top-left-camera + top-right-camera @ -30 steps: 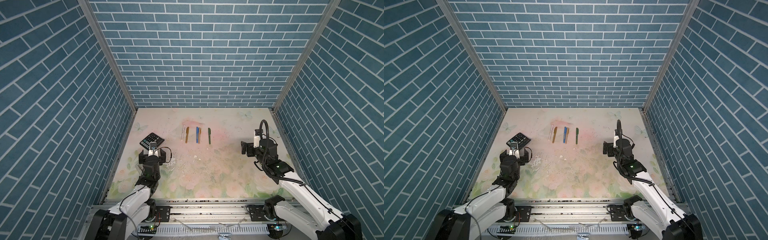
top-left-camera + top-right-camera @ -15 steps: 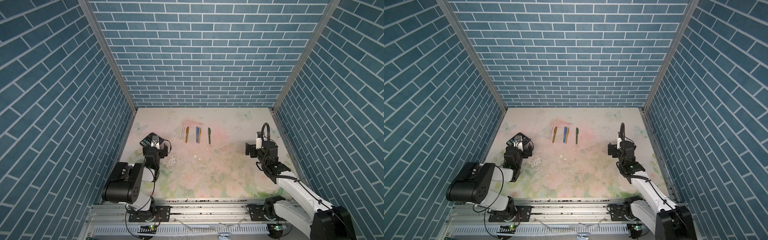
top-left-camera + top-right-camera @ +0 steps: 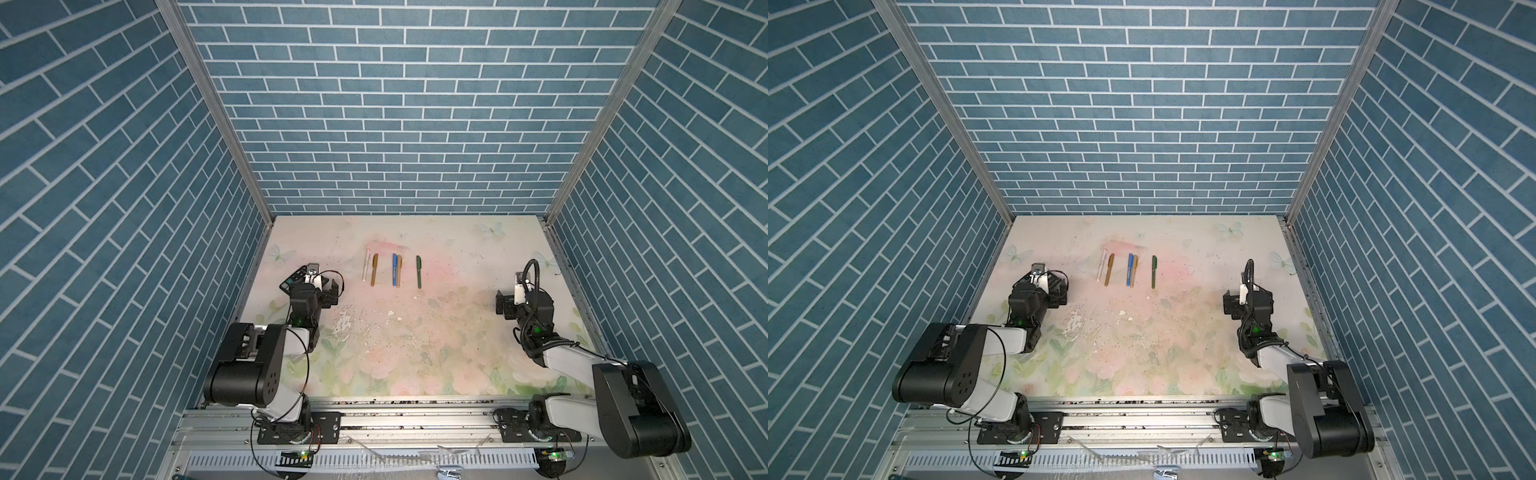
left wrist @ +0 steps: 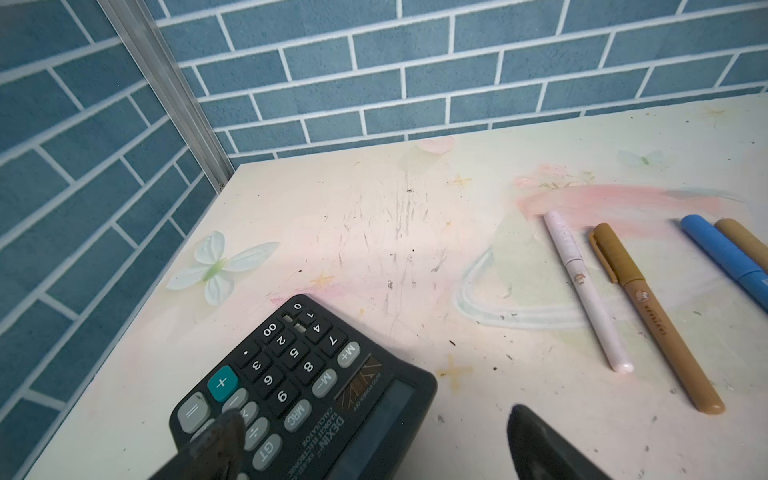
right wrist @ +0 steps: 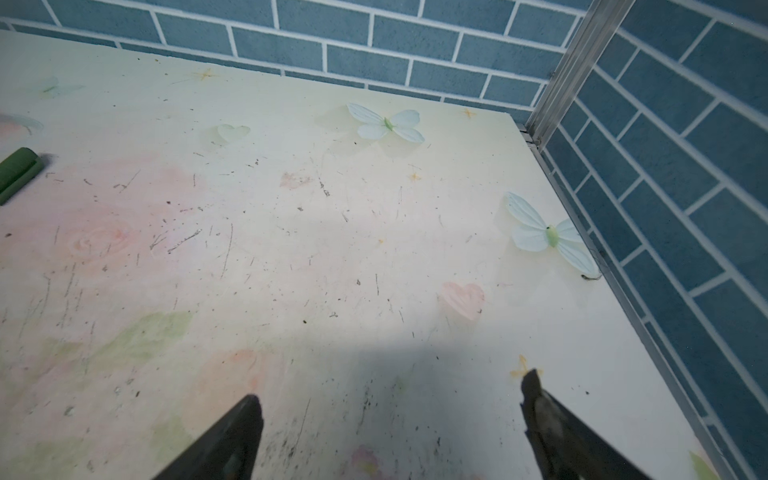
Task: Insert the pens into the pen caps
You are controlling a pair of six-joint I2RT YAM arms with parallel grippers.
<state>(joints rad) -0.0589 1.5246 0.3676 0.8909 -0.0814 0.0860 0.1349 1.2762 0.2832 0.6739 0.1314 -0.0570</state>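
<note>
Blue brick walls (image 3: 399, 124) on three sides, floral tabletop (image 3: 449, 345) scuffed and speckled, no loose parts on it. Left arm (image 3: 257, 357) folded low at the left edge, right arm (image 3: 577, 365) likewise on the right, both well apart from the work. Right arm still drawing back, keeps the middle unobstructed. Left gripper (image 4: 374, 415): jaws spread wide, nothing between them, hanging over the near end of the black calculator (image 4: 299, 386); contact with it not clear. Right gripper (image 5: 390, 388): spread just as wide, empty, over bare table. Calculator tucked by the left wall, not part of the job, probably just clutter to ignore. Pens (image 3: 1129, 272) lined up side by side mid-table toward the back wall, reachable by either arm: pink-white pen (image 4: 586, 291), gold pen (image 4: 652, 320), blue pen (image 4: 754, 284) touching a second gold pen (image 4: 744, 241), green pen (image 3: 419, 272) a bit apart on the right. Caps (image 4: 710, 243) seated on every barrel as far as visible, e.g. pink cap (image 4: 561, 237) and gold cap (image 4: 609, 253) with clip, all pointing to the back wall. No bare tips, no stray caps. Looks finished; nothing left to grab.
</note>
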